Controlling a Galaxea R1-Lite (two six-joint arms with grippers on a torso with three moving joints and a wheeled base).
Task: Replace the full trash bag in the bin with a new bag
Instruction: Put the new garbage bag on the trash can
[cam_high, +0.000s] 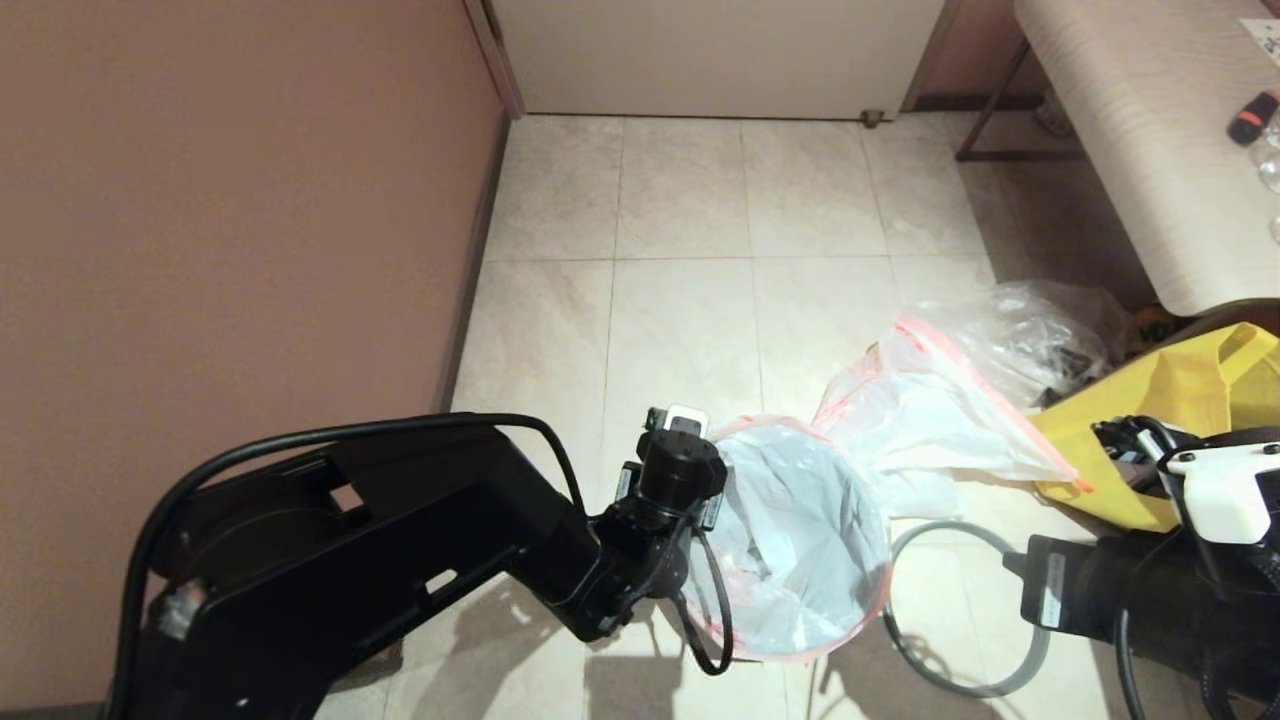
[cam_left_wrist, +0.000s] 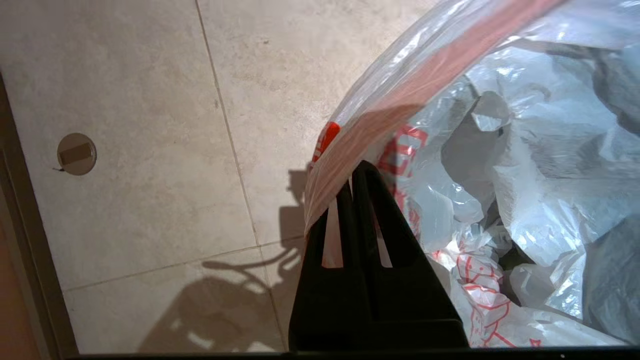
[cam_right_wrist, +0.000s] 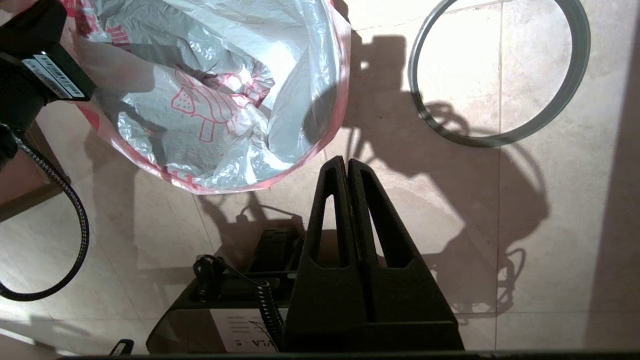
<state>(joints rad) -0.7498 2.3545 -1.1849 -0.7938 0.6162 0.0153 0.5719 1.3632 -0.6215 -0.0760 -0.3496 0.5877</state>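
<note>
A tiled floor (cam_high: 690, 300) filled the scene, with a brown wall (cam_high: 220, 220) on the left and a pale bench (cam_high: 1130, 130) at the far right. A yellow tote (cam_high: 1180, 400) and a clear crumpled bag (cam_high: 1040, 330) lay under the bench. Just left of them, a white bag with an orange-red hem (cam_high: 930, 410) lay flat on the floor. Nearer, the bin (cam_high: 800, 540) stood lined with a translucent white bag (cam_right_wrist: 210, 95) bearing red print — its hem folded over the rim. A grey ring (cam_right_wrist: 495, 75) lay on the floor just right of the bin. The left gripper (cam_left_wrist: 356, 172) sat at the bin's left edge, fingers clenched on the liner's hem. The right gripper (cam_right_wrist: 346, 165) hovered near the ring, clenched and holding nothing.
</note>
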